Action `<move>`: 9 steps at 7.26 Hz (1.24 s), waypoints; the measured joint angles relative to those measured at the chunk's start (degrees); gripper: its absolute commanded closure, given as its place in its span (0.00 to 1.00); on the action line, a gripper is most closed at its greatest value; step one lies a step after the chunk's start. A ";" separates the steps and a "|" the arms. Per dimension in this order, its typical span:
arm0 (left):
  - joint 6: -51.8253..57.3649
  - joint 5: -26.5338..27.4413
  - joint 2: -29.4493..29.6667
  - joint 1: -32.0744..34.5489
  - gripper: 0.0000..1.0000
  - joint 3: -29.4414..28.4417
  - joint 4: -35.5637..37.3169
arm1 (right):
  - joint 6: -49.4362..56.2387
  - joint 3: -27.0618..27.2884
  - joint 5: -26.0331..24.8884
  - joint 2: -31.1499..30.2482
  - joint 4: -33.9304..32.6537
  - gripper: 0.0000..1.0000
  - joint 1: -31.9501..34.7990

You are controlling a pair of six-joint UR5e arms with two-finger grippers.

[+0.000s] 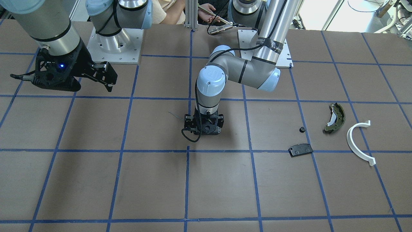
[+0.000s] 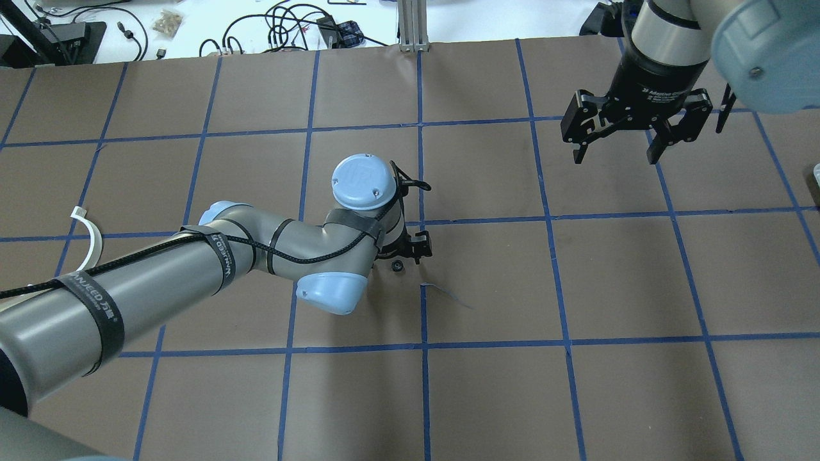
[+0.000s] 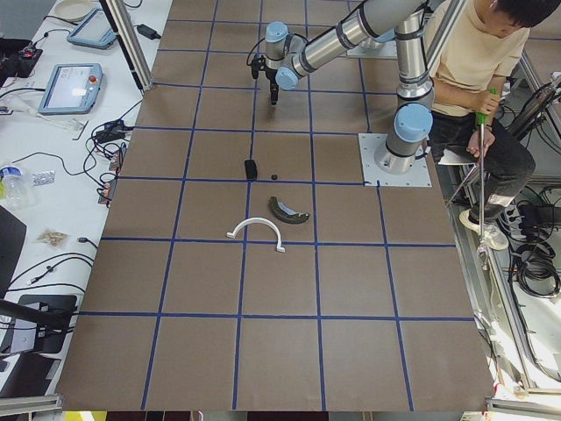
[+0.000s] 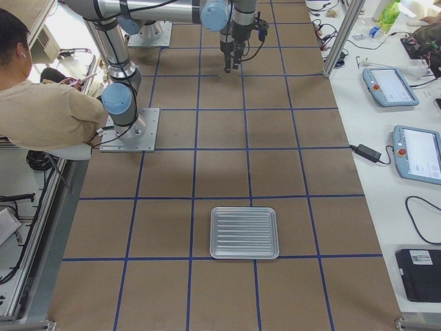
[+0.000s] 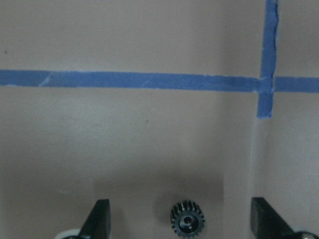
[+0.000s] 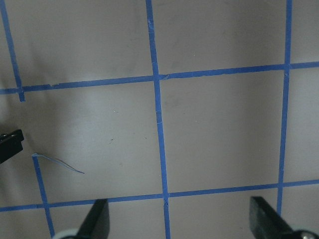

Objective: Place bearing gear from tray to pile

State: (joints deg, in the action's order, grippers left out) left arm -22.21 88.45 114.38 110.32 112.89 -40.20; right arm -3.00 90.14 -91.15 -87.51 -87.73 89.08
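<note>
A small black toothed bearing gear (image 5: 187, 219) lies on the brown table between the open fingers (image 5: 99, 221) of my left gripper (image 2: 410, 246). It also shows in the overhead view (image 2: 397, 264), at the table's middle. The left gripper (image 1: 204, 129) points straight down, low over it. The pile lies apart on the robot's left: an olive-green brake shoe (image 1: 334, 117), a white arc (image 1: 359, 141) and a flat black pad (image 1: 300, 149). The ribbed metal tray (image 4: 244, 232) looks empty. My right gripper (image 2: 618, 150) is open and empty, held high.
A second small black round part (image 1: 302, 129) lies next to the black pad. A person (image 3: 478, 61) sits behind the robot's bases. Blue tape lines cross the brown table (image 1: 225, 187). A loose tape strand (image 6: 57, 162) lies near the middle.
</note>
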 measured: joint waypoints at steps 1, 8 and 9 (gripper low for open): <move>0.04 0.03 0.08 0.03 1.00 0.02 -0.12 | 0.06 0.00 -0.05 0.09 -0.02 0.00 0.11; 10.74 1.72 -4.79 -9.01 1.00 -3.75 -12.18 | 0.13 -0.06 -0.25 -0.97 0.22 0.00 0.07; 15.81 4.33 -6.31 -13.32 1.00 -4.02 -15.93 | 0.11 -0.06 -0.24 -1.74 0.08 0.00 0.05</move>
State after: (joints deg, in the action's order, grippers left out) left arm -6.40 92.78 108.07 97.01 108.87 -56.13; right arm -2.89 90.08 -91.39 -89.26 -87.65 89.13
